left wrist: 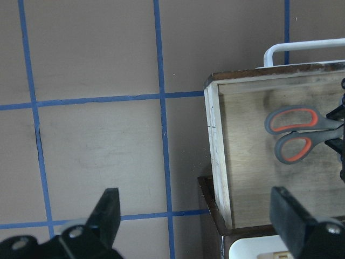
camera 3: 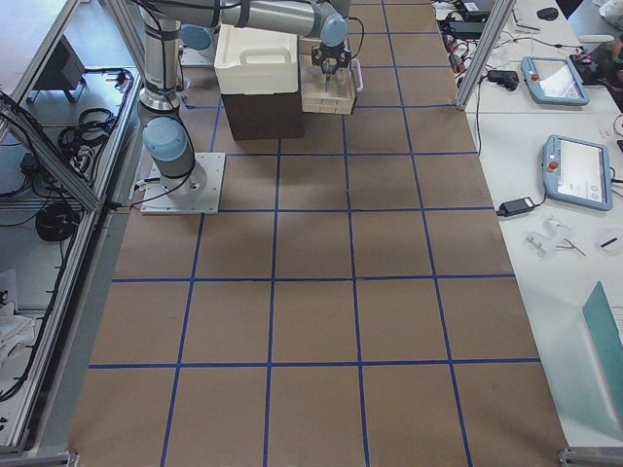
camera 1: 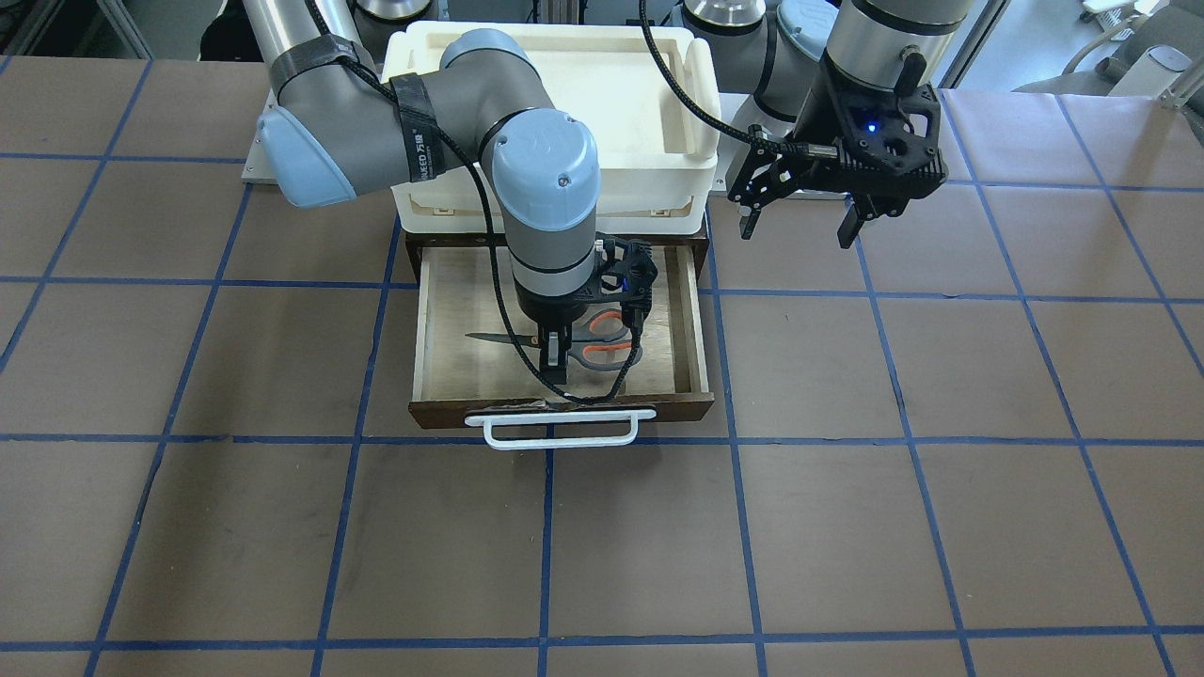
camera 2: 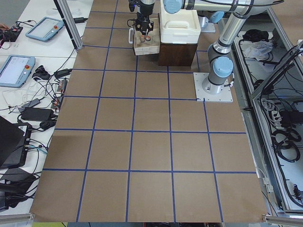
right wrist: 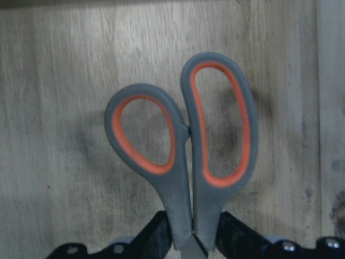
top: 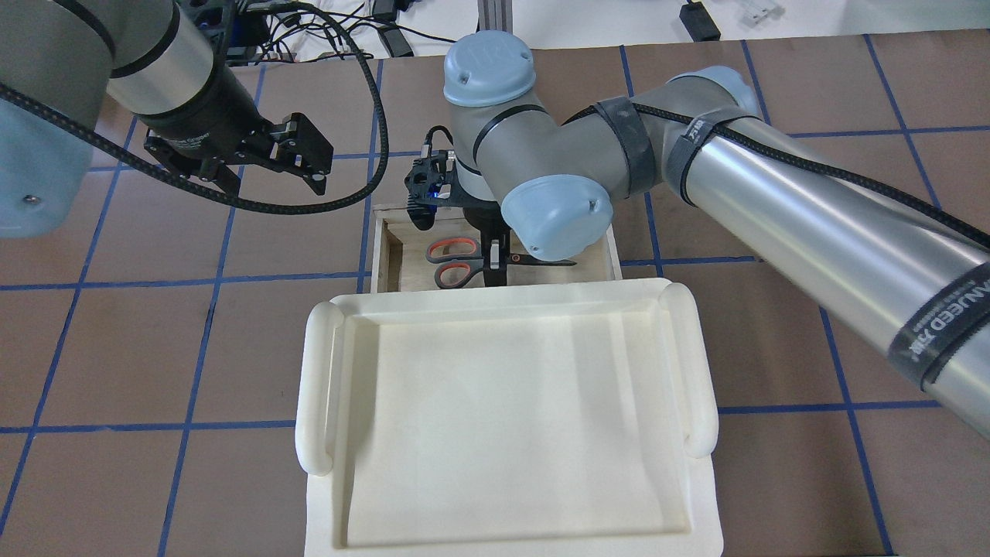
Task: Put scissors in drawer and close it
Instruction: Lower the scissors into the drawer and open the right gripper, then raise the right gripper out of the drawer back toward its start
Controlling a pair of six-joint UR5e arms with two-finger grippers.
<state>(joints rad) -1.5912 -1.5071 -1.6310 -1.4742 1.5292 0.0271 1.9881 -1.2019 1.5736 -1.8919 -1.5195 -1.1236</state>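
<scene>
One relation governs the coming move: the scissors [right wrist: 180,205] lie inside the open drawer [camera 1: 700,320], directly under the right end effector [camera 1: 557,357], which pinches their shanks just behind the loops. Their long axis runs across the drawer, parallel to its front, with the blades toward the robot's right and the loops toward its left. Whether they rest on the floor [right wrist: 64,81] or hang just above it, we cannot tell. We judge a release comes next, then a push on the handle [camera 1: 560,434] toward the robot. The right end effector is nearer that handle. The left end effector [camera 1: 800,224] hovers over the table [camera 1: 847,527] off the drawer's left side, spread wide and gripping nothing. The tub [camera 1: 451,202] covers the drawer's back. The right arm's cable [camera 1: 602,397] droops near the front rim, where it could snag.
</scene>
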